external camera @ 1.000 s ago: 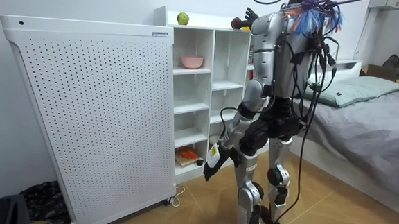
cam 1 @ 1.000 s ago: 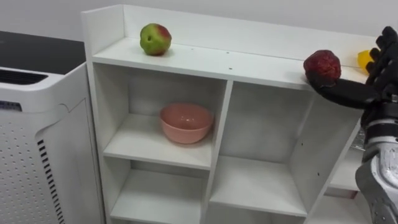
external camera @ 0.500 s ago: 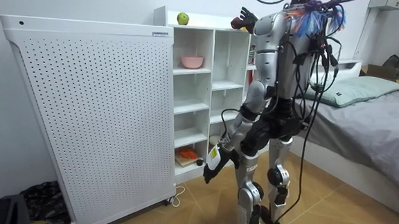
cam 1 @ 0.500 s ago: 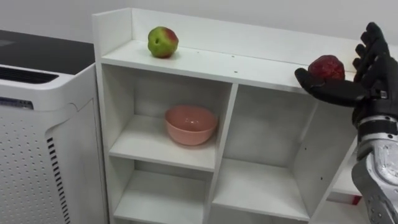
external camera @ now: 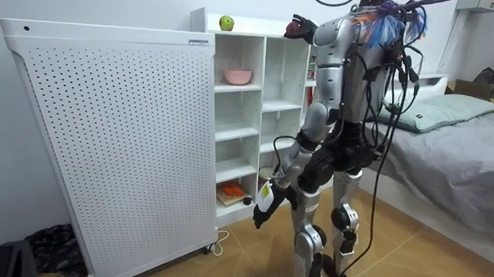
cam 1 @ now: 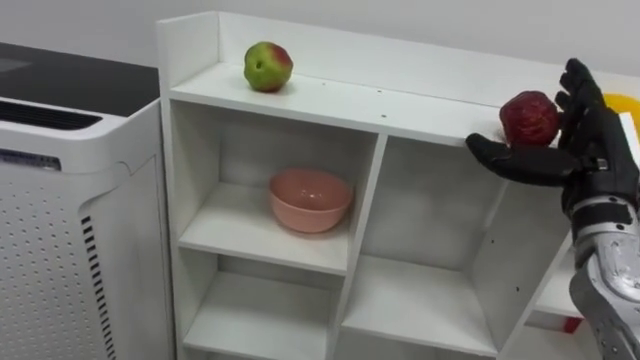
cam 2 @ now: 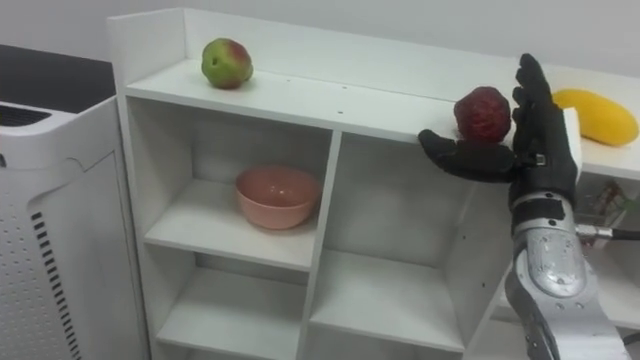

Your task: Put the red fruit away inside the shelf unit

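The robot stands facing the white open-shelved closet [cam 1: 400,105]. Its right hand [cam 1: 583,158] is raised to the front edge of the top board, toward the right end. The dark red round fruit [cam 1: 529,117] sits at that edge. The hand is spread: the fingers stand straight up just behind and to the right of the fruit, and the thumb reaches out flat beneath its front. I cannot tell whether the fruit's weight rests on the board or on the thumb.

The step in hand looks like picking this fruit up off the top. To do it well, the fingers and thumb should close around the fruit before the hand rises. The hand should then lift the fruit away, held in its grip. It should also not nudge the long yellow mango [cam 2: 597,115] just beside it on the right.

A green-and-red apple [cam 1: 268,66] stands near the top's back left corner. A pink round bowl [cam 1: 310,199] sits in the upper left compartment, and what shows of its inside is empty. The compartment beside it is bare. A low compartment holds something orange-red [external camera: 230,190], too small to name.

The left hand [external camera: 261,210] hangs by the thigh, and its state cannot be told.
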Controlling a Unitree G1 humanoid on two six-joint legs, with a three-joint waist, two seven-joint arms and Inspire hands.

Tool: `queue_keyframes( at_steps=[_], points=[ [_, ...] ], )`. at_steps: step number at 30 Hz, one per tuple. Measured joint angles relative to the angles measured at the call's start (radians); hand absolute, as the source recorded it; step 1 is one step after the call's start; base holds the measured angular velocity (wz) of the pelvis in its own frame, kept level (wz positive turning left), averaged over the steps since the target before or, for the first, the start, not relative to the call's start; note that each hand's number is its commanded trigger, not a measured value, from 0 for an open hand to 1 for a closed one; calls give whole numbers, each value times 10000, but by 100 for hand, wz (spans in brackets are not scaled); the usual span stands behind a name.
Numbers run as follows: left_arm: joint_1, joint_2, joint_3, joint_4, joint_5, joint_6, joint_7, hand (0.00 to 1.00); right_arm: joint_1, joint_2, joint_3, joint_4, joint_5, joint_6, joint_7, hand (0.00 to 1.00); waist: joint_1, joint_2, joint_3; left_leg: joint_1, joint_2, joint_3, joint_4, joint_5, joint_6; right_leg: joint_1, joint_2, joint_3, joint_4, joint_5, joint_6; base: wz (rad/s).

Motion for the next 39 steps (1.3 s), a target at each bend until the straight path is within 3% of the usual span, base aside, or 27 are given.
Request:
queue_keyframes(
  at_steps=[8, 17, 24, 27, 29, 32, 35, 39],
  points=[
    [-10, 18, -10, -4, 0, 107, -56, 0, -595, -134, 5, 1020, -303, -39, 519, 100, 12, 3, 9, 3, -10, 7, -88, -4, -1, -15, 24, 79, 13, 3, -4, -1],
    [-149, 18, -27, -159, -8, 110, -62, 0, -730, -195, -79, 969, -342, -214, 146, 100, 9, 18, 20, 29, -7, 15, -65, -3, -2, -12, 46, 211, -7, 2, -3, 0],
    [-267, -3, -234, -160, -44, 75, -56, 0, -727, -193, -13, 86, -234, -193, 140, 100, -19, 188, 136, -26, 26, 82, -149, -6, -5, -112, 84, 223, -7, 2, -3, -1],
    [-352, -9, -367, -109, -49, 63, -47, 0, -648, -172, 11, -322, -252, -105, 155, 100, -5, 271, 95, -23, 54, 144, -176, -6, -9, -142, 113, 278, -8, 2, -4, -1],
    [-370, -43, -412, -110, -112, 33, -32, 0, -506, -164, 48, -730, -260, 15, 143, 100, 7, 306, 25, -29, 51, 283, -189, -4, -8, -250, 112, 384, -6, 2, -4, -11],
    [-383, -27, -488, -110, -114, 21, 31, 0, 93, -153, 461, -1818, -462, 134, 160, 100, -15, 311, -15, -16, 43, 303, -192, -2, -7, -273, 104, 416, -9, 2, -4, -10],
    [-551, -31, -490, -108, -109, -19, 31, 0, 585, -63, 724, -2812, -1255, 235, 356, 100, -25, 305, -27, 10, 47, 418, -193, -2, -7, -274, 104, 515, -8, 2, -4, -7],
    [-784, -12, -655, 36, -220, -187, 72, 0, 1031, 67, 1157, -3686, -1215, 314, 851, 100, -26, 306, -32, 13, 59, 564, -194, -2, -7, -276, 97, 618, -2, 5, -9, -6]
  ],
)
